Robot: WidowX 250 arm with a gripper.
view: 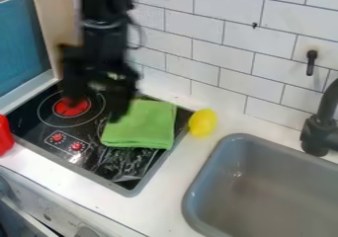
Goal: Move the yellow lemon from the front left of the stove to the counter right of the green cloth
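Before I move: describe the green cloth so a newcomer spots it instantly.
Find the black stovetop, left of the grey sink in the camera view. The green cloth lies folded on its right-hand side, right of the glowing red ring. It's flat, soft and roughly square, unlike the rounded yellow object just to its right.

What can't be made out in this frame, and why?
All in the camera view:
Green cloth: upper-left corner hidden behind the claw.
Red object: cut off by left edge.
Faucet: cut off by right edge.
Sink: cut off by right and bottom edges.
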